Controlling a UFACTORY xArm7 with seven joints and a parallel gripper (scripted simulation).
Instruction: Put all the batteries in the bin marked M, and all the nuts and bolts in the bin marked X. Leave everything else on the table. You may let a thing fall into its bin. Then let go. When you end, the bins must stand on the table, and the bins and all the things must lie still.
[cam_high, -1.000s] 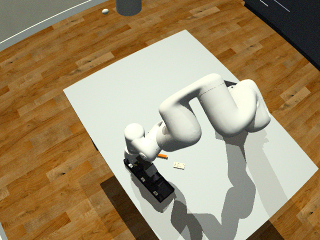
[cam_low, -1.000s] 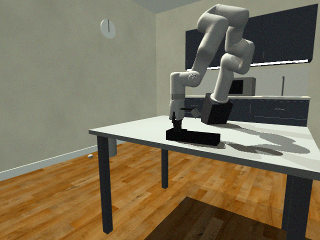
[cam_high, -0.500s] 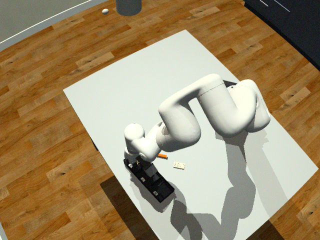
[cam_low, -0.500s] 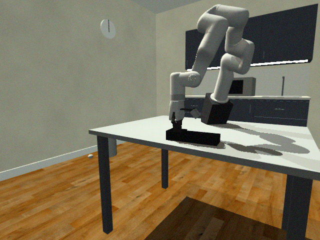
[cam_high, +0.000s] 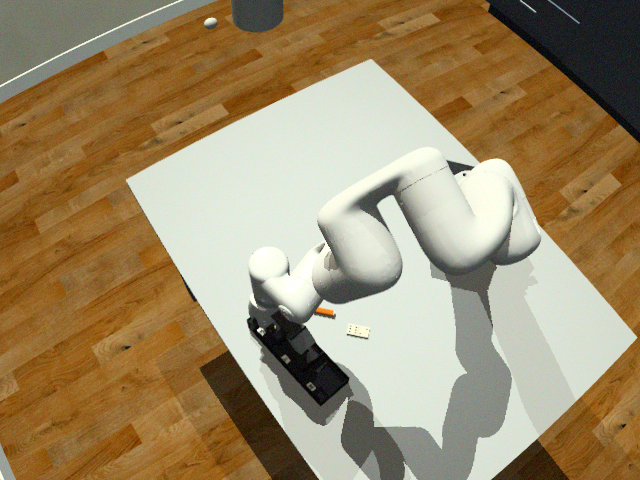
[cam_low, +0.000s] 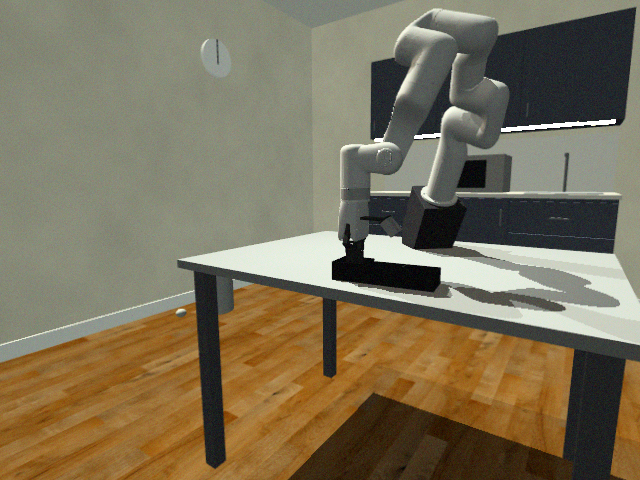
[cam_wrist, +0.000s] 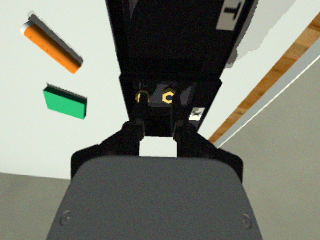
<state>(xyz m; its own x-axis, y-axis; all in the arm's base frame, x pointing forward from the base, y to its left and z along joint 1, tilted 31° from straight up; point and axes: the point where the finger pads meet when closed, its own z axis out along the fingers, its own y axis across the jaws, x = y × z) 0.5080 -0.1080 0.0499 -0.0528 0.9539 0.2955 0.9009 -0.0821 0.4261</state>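
Observation:
My gripper (cam_wrist: 159, 103) hangs straight down over the end compartment of a black row of bins (cam_high: 299, 361), with its fingertips just above the rim. The fingers stand apart with nothing between them. Two brass nuts (cam_wrist: 142, 96) (cam_wrist: 169, 97) lie on the floor of that compartment, whose rim carries a small white label (cam_wrist: 196, 114). The gripper also shows in the side view (cam_low: 354, 248), low over the bins (cam_low: 385, 274). A further compartment has another white label (cam_wrist: 231, 10). An orange cylinder with a white end (cam_wrist: 52, 48) (cam_high: 325, 312) lies on the table beside the bins.
A green block (cam_wrist: 64, 101) lies on the table near the orange cylinder. A white dotted tile (cam_high: 357, 330) lies to the right of the bins. The bins stand close to the table's edge (cam_wrist: 260, 105). The arm's black base (cam_low: 433, 223) stands behind.

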